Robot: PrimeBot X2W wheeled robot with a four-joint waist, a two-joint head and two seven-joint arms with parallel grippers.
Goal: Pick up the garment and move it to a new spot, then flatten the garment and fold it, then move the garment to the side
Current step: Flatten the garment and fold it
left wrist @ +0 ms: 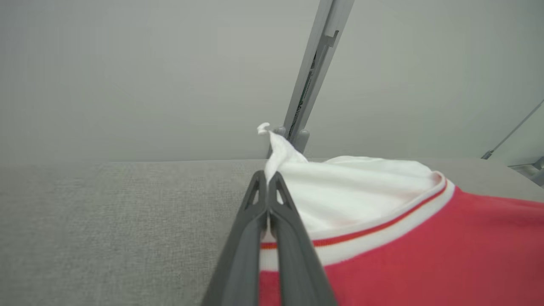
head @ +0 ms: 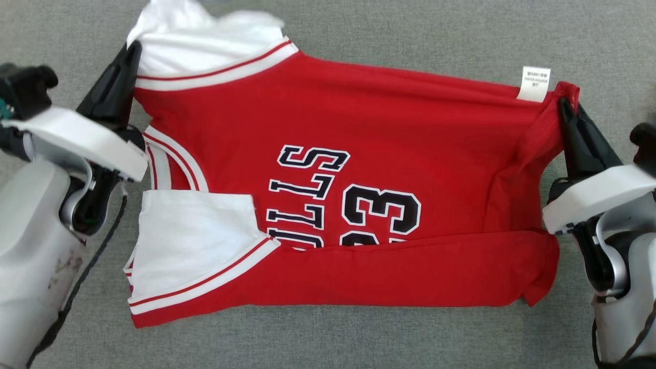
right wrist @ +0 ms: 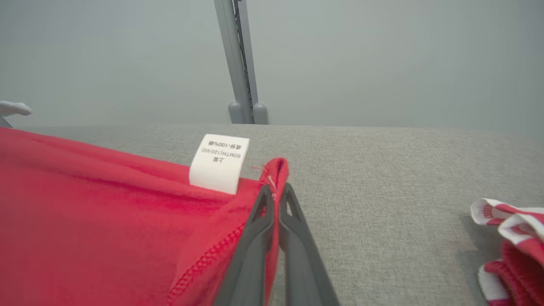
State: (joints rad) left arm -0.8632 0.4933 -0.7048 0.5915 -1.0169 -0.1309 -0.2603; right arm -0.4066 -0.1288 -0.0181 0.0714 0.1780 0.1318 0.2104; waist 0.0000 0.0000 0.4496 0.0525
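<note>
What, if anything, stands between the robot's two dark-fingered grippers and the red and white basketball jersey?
Nothing visible. The left gripper is shut on the white sleeve edge of the red and white jersey, the right gripper on its red hem corner beside the white label.

Soft, matt red knit cloth makes up the jersey (head: 389,133), edged with white ribbed bands. The table (head: 359,338) wears a coarse grey woven fabric. The white label (head: 533,83) is smooth printed cloth tape. The left gripper (left wrist: 267,175) and right gripper (right wrist: 276,189) are dark matt plastic. The forearm shell (head: 31,230) is pale, smooth, faintly glossy plastic. The post (left wrist: 314,63) looks like dull grey metal.
</note>
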